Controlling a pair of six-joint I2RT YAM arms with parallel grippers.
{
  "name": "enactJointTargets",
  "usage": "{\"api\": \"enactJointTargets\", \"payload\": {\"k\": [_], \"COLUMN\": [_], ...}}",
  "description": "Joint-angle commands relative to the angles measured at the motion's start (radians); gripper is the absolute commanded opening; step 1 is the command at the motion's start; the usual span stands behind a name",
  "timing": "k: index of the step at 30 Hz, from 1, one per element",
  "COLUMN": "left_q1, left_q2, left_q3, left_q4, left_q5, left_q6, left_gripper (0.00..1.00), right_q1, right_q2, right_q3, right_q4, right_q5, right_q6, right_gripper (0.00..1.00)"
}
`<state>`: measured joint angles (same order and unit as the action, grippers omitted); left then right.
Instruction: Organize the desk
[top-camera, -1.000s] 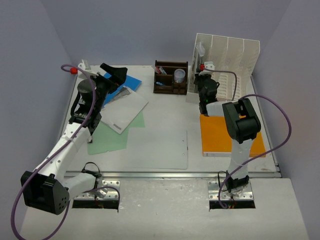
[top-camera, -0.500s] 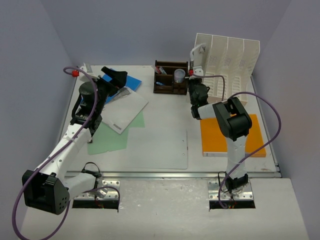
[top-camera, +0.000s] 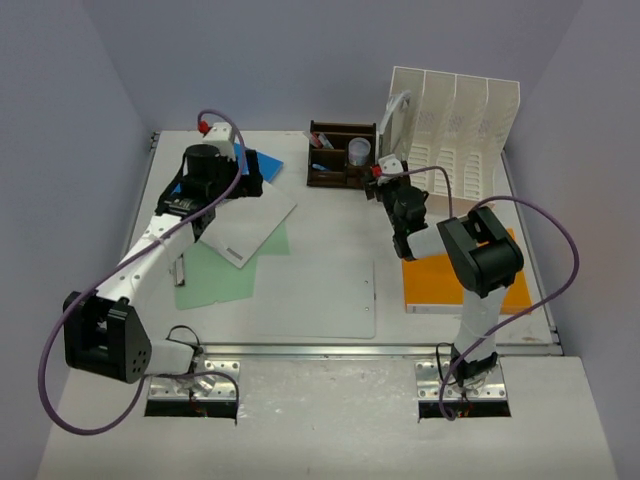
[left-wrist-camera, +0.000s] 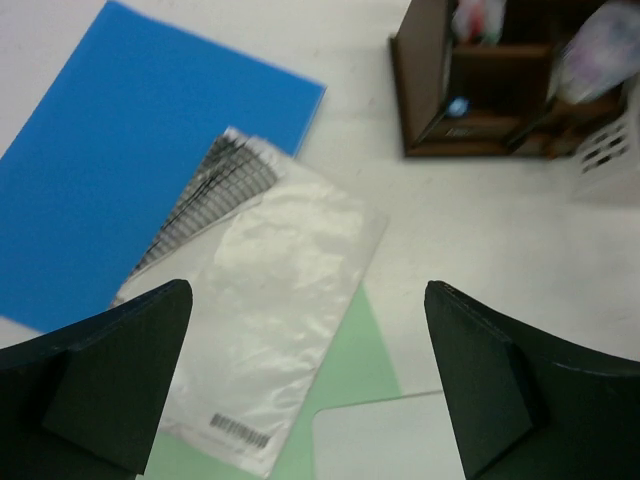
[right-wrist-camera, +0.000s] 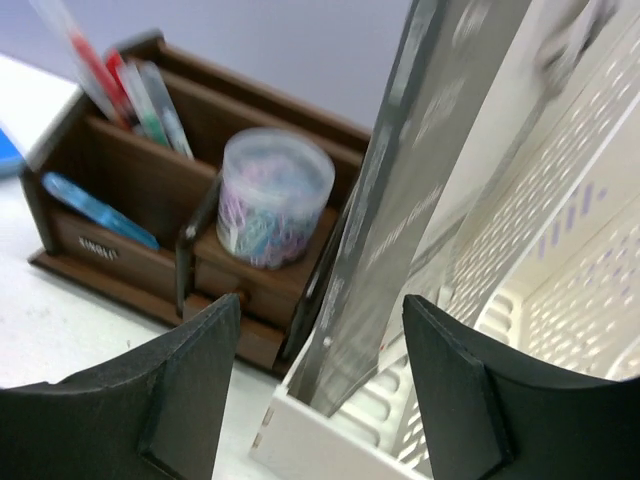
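Note:
The desk (top-camera: 330, 215) is a wide white tabletop strewn with papers. My left gripper (top-camera: 252, 173) (left-wrist-camera: 305, 290) hangs open above a clear plastic sleeve (top-camera: 250, 220) (left-wrist-camera: 270, 300) holding a grid-printed pad, which partly covers a blue sheet (top-camera: 266, 162) (left-wrist-camera: 120, 150). My right gripper (top-camera: 385, 188) (right-wrist-camera: 320, 305) is open and holds nothing. It faces a grey booklet (top-camera: 398, 110) (right-wrist-camera: 420, 180) standing in the first slot of the white file rack (top-camera: 460, 120) (right-wrist-camera: 560, 250), with a gap only on the right side of the booklet.
A brown pen organizer (top-camera: 340, 160) (right-wrist-camera: 150, 200) with pens and a jar of paper clips (right-wrist-camera: 275, 195) stands left of the rack. A green sheet (top-camera: 225, 270) (left-wrist-camera: 350, 370), a white sheet (top-camera: 320, 295) and an orange folder (top-camera: 445, 280) lie flat nearer the arms.
My right gripper opened and drew back from the rack, leaving the grey booklet upright in the first slot. My left arm lowered and turned over the blue sheet and sleeve.

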<state>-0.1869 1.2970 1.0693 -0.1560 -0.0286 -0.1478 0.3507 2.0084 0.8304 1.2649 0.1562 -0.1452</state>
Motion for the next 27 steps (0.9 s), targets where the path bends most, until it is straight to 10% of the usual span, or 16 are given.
{"api": "enactJointTargets", "payload": {"k": [1,7,15,27], "left_q1": [0.052,0.163,0.271,0.285], "left_q2": [0.121,0.363,0.736,0.959], "left_q3": [0.069,0.261,0.665,0.744], "left_q4": [-0.203,-0.348,-0.601,-0.711], "left_q5": [0.077,0.456,0.548,0.581], "left_q6": [0.279,0.467,0.679,0.87], "left_gripper": [0.99,0.95,0.87,0.78], "right_q1": [-0.017,-0.067,-0.177,-0.183], "right_q2": [-0.228,-0.48,-0.547,-0.571], "right_q3": [-0.046,0.026,0.32,0.319], "right_q4": [0.224,-0.424,-1.289,-1.394], "right_q5": [-0.083,-0.15,-0.452,-0.537], "right_q6": [-0.064,0.081,0.36,0.424], "right_gripper": [0.69,0.7,0.72,0.7]}}
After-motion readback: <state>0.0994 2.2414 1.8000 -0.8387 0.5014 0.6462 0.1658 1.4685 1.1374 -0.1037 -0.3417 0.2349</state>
